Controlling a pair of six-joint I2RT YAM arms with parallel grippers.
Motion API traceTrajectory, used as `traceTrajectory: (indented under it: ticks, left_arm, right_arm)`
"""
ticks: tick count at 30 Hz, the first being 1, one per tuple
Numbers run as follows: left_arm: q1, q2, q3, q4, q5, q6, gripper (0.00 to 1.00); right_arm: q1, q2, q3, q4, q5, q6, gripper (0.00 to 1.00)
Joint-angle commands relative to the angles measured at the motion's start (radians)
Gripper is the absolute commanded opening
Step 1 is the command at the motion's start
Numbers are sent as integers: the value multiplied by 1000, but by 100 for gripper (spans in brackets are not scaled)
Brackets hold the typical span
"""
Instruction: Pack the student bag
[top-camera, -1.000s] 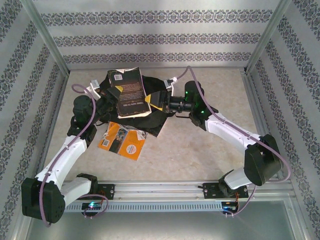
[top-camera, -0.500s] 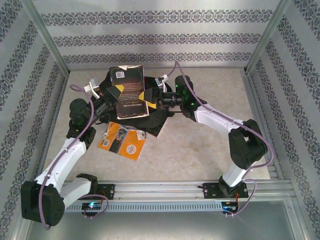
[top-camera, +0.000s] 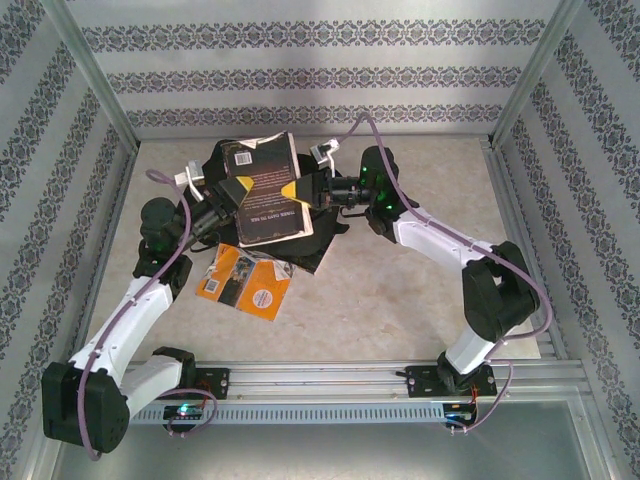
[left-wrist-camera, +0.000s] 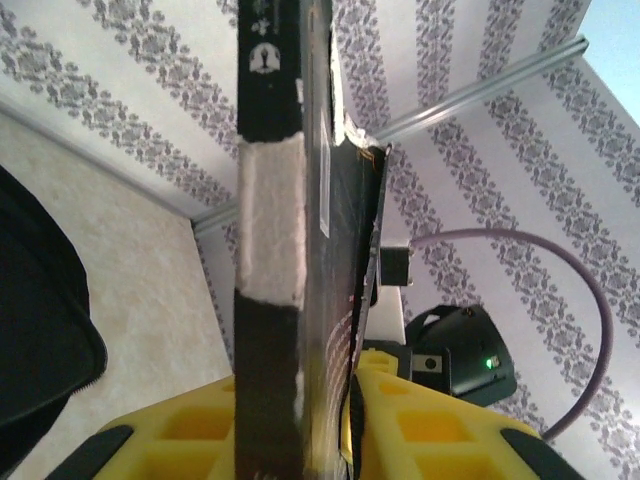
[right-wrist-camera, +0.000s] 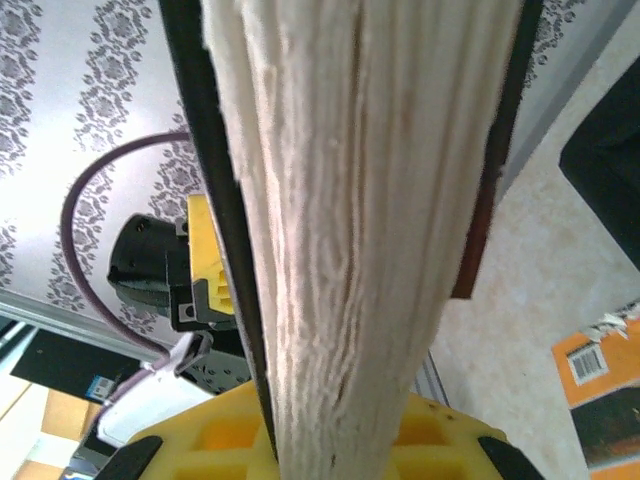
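Fabric of the student bag (top-camera: 320, 243) lies black and slack towards the back of the counter (top-camera: 400, 300), left of centre, mostly covered by the dark book (top-camera: 268, 190) held above it. A second ago the book sat further left and more upright in the frame, carried by the left tool (top-camera: 232, 190) alone, while the right tool (top-camera: 298, 190) stood off to its right with its jaws spread. Now the right arm has come in and its jaws have closed on the book's page edge. The right wrist view has the cream pages running straight down between the two yellow fingers. The left tool is loosening its hold on the spine side, the worn spine passing between its fingers. So the book is held by the right tool over the bag as the left loosens, which looks like a handover before it goes in; I judge the packing barely begun. An orange booklet (top-camera: 245, 283) lies flat on the counter, just in front of the bag and not yet packed.

The bag's opening is hidden under the book and both wrists, so I cannot tell whether it is unzipped. Both wrist views cut the fingers off low, leaving how firmly each grips unclear. The book's cover print is too small to read.
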Motion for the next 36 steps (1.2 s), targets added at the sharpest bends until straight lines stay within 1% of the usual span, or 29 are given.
traceTrajectory:
  ticks: [1,3,6,10,16,19,20,21,22,23,24,26,28,29,31,33,35,36]
  left_arm:
    - [0,7,40,61,134,53,27]
    - [0,3,39,47,160,76,26]
    - [0,-9,34,22,179,108,18]
    - [-5,-11,20,57,193,98,16]
    - [-25,37,17,172,245,30,17]
    - [-30,46,17,172,256,30,17]
    - [-31,43,17,165,256,37,14]
    - [-30,42,20,162,255,43,6]
    - [-31,39,18,159,244,49,0]
    - [-31,27,14,159,217,54,0]
    - [-31,15,6,167,169,55,0]
    - [-32,-15,-27,214,38,28,0]
    - [-31,-23,-51,281,-79,-23,0]
    - [-32,-17,-51,314,-127,-55,0]
    - [-37,6,-41,368,-198,-112,0]
    - [-47,29,-25,414,-269,-165,0]
    - [-55,41,-8,418,-326,-197,0]
    - [-60,43,2,414,-353,-206,0]
  right_arm:
    - [-10,-57,52,-261,-31,-221,2]
    - [-16,-80,84,-428,-17,-346,2]
    - [-33,-98,101,-528,-4,-411,2]
    - [-47,-92,101,-521,-14,-400,3]
    - [-33,-72,114,-511,-35,-380,4]
    - [-35,-73,115,-512,-35,-380,5]
    - [-35,-75,116,-513,-33,-379,5]
    - [-36,-79,115,-514,-27,-377,9]
    - [-37,-83,113,-515,-16,-374,18]
    - [-40,-91,105,-512,10,-369,33]
    - [-46,-106,89,-498,45,-353,45]
    - [-48,-146,31,-411,113,-273,61]
    - [-37,-185,-56,-244,180,-146,74]
    - [-26,-196,-95,-163,206,-87,78]
    - [-2,-208,-150,-66,270,-1,82]
    - [27,-223,-232,56,368,92,88]
    - [56,-228,-302,182,467,178,93]
    - [71,-223,-331,276,504,217,96]
